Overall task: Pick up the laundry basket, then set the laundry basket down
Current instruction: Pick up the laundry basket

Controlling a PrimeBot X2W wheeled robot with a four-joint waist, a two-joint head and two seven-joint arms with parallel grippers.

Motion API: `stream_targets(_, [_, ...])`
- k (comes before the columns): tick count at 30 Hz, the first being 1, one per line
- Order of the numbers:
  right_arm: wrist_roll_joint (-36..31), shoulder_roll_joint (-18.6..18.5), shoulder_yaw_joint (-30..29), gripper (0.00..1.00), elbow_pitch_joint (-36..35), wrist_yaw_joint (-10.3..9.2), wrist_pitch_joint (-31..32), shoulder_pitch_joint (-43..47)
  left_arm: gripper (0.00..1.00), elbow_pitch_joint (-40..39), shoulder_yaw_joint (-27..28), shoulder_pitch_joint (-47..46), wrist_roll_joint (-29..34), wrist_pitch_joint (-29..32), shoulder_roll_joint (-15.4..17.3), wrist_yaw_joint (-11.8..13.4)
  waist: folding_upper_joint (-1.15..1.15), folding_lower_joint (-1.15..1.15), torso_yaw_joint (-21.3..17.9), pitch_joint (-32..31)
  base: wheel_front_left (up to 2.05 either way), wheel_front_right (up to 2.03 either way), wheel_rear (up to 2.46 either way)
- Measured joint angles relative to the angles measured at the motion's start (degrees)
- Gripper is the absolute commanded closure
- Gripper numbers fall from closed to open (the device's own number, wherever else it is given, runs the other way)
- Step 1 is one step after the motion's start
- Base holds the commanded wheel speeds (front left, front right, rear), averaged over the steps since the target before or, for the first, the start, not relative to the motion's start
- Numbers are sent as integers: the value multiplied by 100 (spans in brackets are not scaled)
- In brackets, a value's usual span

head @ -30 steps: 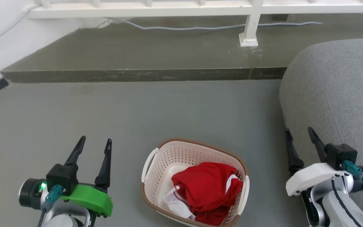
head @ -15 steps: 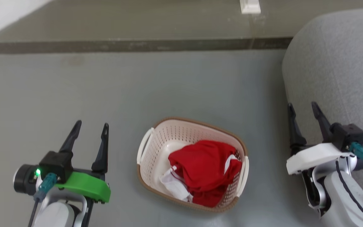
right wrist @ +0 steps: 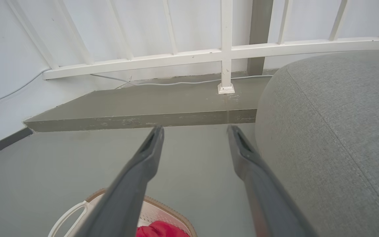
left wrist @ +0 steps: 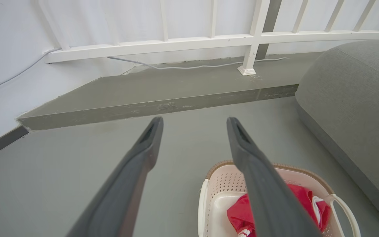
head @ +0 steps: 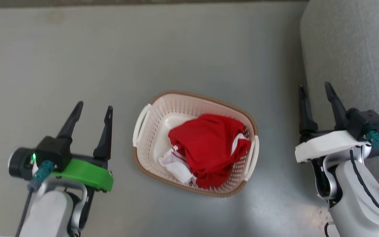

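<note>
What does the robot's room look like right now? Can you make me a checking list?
Surface: grey floor, smooth.
Job's things: laundry basket sits on the floor between both arms, untouched; red clothes and a white cloth inside.
Clutter: nothing seen.
End effectors: left end effector open, left of the basket; right end effector open, right of it, beside the grey cushion.
Cables: pale cable lying along the raised step; teal plug on the left wrist.
Surroundings: white railing, white wall.
</note>
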Motion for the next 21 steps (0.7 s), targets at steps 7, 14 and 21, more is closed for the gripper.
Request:
stream_targets(7, [-87,67,35,0,-91,-1,-2,-197,0,23,-62,-399,7,87,89,-165,0,0,-80,568,0,0,0])
stream_targets(14, [-141,143,112,0,-155,-34,-2,-444,0,194,-174,-836,4,296,127,-378,0,0,-159,1138,0,0,0])
stream_targets(21, [-219,245,221,0,-293,-33,-3,-779,0,488,-183,-1330,-2,541,247,-613,0,0,-282,1707,0,0,0])
